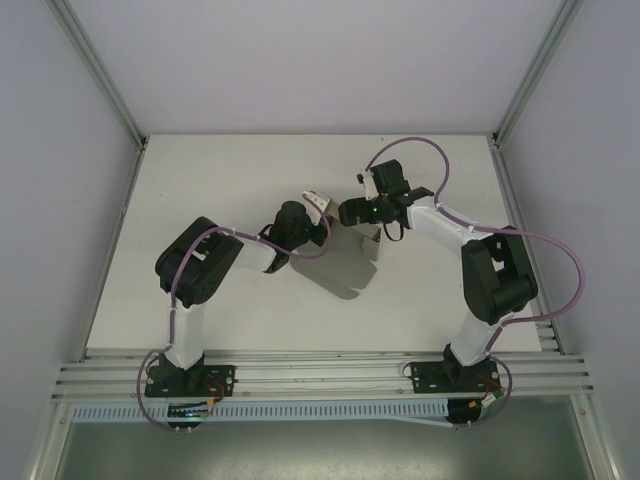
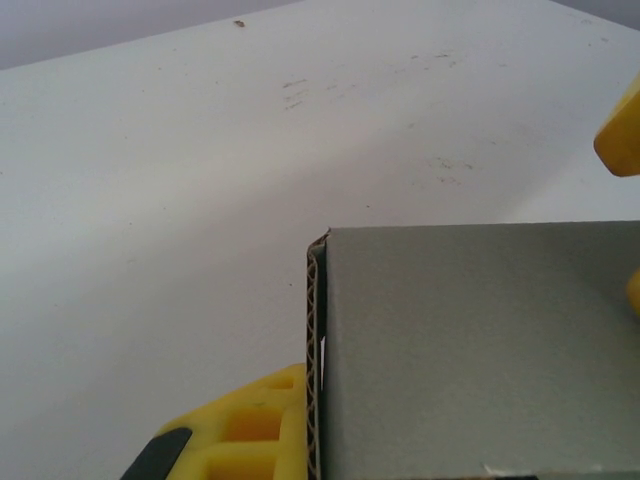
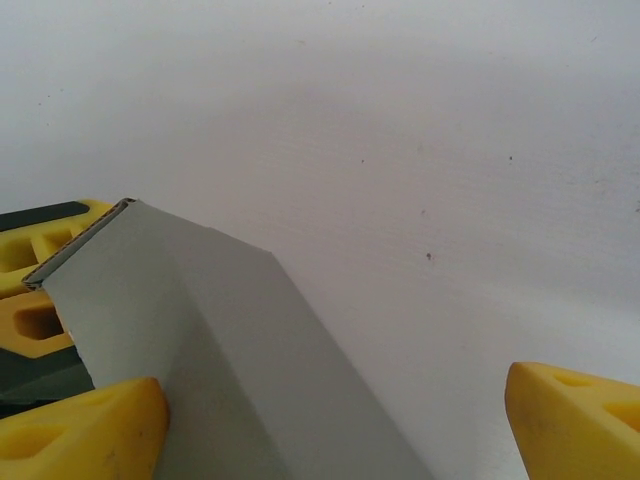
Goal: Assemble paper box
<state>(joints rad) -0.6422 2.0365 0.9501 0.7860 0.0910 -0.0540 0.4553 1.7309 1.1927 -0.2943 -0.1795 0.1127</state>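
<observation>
Revealing paper box [image 2: 470, 350] corrugation, left wrist view

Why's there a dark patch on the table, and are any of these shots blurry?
Top view: the arms cast a soft shadow on the table. Left wrist view: the paper box edge is crisp, corrugation showing. Right wrist view: the right claw sits near the lens, slightly soft.

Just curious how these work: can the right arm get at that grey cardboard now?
Probably yes: the right gripper stands open with the cardboard between its fingers, nothing blocking; the left gripper pinches its edge.
</observation>
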